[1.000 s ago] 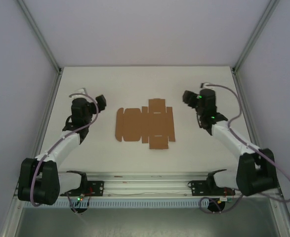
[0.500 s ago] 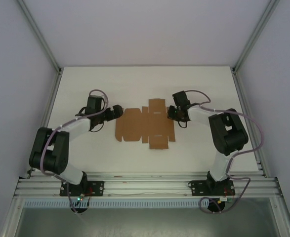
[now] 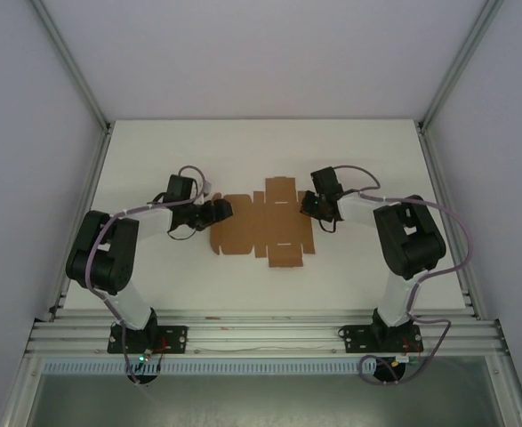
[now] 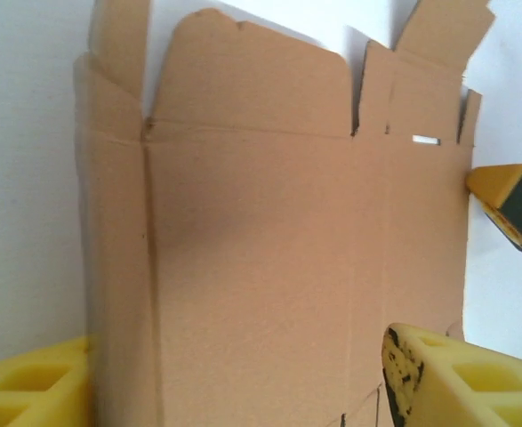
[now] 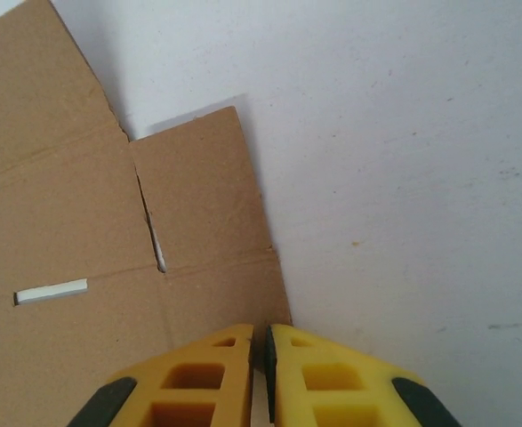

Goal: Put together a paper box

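The paper box (image 3: 261, 227) is a flat brown die-cut sheet with flaps and tabs, lying in the middle of the white table. My left gripper (image 3: 222, 211) is at its left end. In the left wrist view the sheet (image 4: 269, 249) spans the wide gap of that gripper (image 4: 234, 356), whose yellow fingers (image 4: 447, 374) stand far apart, open. My right gripper (image 3: 307, 205) sits low at the sheet's right edge. Its tips (image 5: 262, 331) are pressed together, shut, right at the cardboard's edge (image 5: 198, 213); whether they pinch that edge I cannot tell.
Bare white table (image 3: 376, 267) lies right of and in front of the sheet. Metal frame posts (image 3: 90, 191) and grey walls close in the sides and back. A rail (image 3: 261, 325) with both arm bases runs along the near edge.
Both arms have swung inward to the sheet, the left to its left end, the right to its right edge. The right jaws closed; the left jaws have narrowed somewhat.
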Robot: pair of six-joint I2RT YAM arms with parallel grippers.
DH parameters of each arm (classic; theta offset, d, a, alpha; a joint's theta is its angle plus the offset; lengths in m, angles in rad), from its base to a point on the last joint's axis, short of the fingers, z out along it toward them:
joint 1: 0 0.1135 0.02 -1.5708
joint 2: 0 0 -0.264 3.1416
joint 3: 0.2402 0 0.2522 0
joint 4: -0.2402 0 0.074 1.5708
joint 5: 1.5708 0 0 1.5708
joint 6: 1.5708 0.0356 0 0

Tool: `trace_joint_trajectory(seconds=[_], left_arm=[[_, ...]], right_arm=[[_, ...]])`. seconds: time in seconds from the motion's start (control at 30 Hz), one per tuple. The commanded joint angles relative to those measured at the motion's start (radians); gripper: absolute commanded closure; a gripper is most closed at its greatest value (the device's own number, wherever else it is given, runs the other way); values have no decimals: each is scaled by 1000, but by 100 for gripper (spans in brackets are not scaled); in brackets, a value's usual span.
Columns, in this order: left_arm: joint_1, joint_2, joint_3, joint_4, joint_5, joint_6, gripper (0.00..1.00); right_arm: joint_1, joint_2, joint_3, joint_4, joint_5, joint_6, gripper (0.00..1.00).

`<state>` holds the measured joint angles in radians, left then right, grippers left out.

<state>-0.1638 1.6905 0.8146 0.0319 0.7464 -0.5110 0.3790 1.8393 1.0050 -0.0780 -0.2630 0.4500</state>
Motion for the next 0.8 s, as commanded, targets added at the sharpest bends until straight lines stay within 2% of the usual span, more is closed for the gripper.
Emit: trace_joint_trajectory(seconds=[0.0,0.13,0.2,0.23,0.37,0.43,0.5,0.57,0.63,0.77], left_arm=[[-8,-42,-18,59,43,-12,33],[-15,-62,-16,62,33,3,44],[-25,-54,-3,46,22,14,46],[-34,-46,18,-2,-17,37,45],[-72,-18,99,-214,-300,118,45],[-83,-1,122,-266,-357,140,45],[-92,13,120,-254,-344,143,46],[-97,27,116,-226,-323,135,51],[-100,46,124,-219,-327,124,60],[-102,46,144,-224,-343,123,84]], right_arm=[[-3,60,-58,-82,7,6,86],[-3,45,-70,-40,-18,-2,86],[-3,34,-73,-21,-27,-4,86],[-4,28,-72,-16,-30,-6,85],[-4,15,-62,-25,-30,-10,85],[-4,17,-59,-29,-31,-17,85],[-3,20,-60,-28,-32,-18,85],[-3,22,-64,-19,-37,-17,85],[-7,21,-66,-13,-40,-14,85],[-11,-2,-72,-11,-37,-22,85]])
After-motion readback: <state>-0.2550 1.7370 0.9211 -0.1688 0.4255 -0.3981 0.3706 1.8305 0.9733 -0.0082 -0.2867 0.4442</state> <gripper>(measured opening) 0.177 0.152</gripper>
